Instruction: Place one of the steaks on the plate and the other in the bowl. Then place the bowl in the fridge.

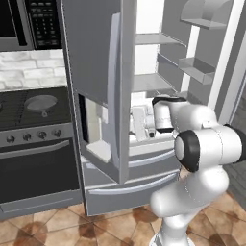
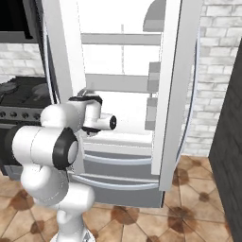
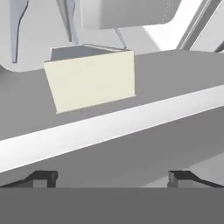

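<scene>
**Open hand at the fridge's lowest shelf**

The fridge [image 1: 115, 72] stands with both doors swung open, its white inside and shelves showing. The arm reaches into it at the height of the lowest shelf, just above the two closed drawers. The hand [image 3: 112, 177] is wide open and holds nothing: in the hand view its two dark fingertips [image 3: 43, 177] stand far apart at the bottom, with the inner side of the fridge's left door between them. Ahead of the fingertips, in the fridge's left door, stands the pale cream dispenser housing, upright and apart from the hand.

In the left base view the wrist sits between the open doors, low in the fridge. To the left of the fridge is a stove [image 1: 33, 144] with a light grey frying pan [image 1: 41, 103] on its top. The floor [image 2: 189, 208] is brown tile, and a white brick wall [image 2: 217, 71] runs behind. The steaks, plate and bowl cannot be made out.
</scene>
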Robot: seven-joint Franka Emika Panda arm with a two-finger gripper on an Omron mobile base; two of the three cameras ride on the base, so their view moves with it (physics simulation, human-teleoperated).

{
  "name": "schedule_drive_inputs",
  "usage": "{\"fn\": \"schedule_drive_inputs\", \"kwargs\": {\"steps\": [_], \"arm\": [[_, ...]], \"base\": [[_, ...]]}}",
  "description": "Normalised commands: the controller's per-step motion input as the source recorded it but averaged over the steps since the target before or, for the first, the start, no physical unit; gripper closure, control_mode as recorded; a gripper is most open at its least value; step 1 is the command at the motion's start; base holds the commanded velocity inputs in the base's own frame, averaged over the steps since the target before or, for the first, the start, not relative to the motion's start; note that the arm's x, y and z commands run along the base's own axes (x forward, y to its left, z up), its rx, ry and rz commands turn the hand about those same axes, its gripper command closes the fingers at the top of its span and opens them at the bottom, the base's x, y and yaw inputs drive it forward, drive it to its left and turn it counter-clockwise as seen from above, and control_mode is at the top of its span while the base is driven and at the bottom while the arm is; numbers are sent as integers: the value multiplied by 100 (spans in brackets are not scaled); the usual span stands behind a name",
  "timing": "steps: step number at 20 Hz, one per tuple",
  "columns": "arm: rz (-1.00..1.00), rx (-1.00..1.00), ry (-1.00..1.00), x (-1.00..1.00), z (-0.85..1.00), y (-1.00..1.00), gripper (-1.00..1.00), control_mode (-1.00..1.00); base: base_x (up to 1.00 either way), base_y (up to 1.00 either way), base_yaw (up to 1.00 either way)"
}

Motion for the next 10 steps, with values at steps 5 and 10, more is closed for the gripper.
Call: {"fn": "schedule_drive_inputs", "kwargs": {"steps": [5,10], "arm": [[15,-7,0,-40,7,100,-100,-100],[6,-3,0,-21,9,100,-100,-100]], "base": [[0,0,0],[0,0,0]]}}
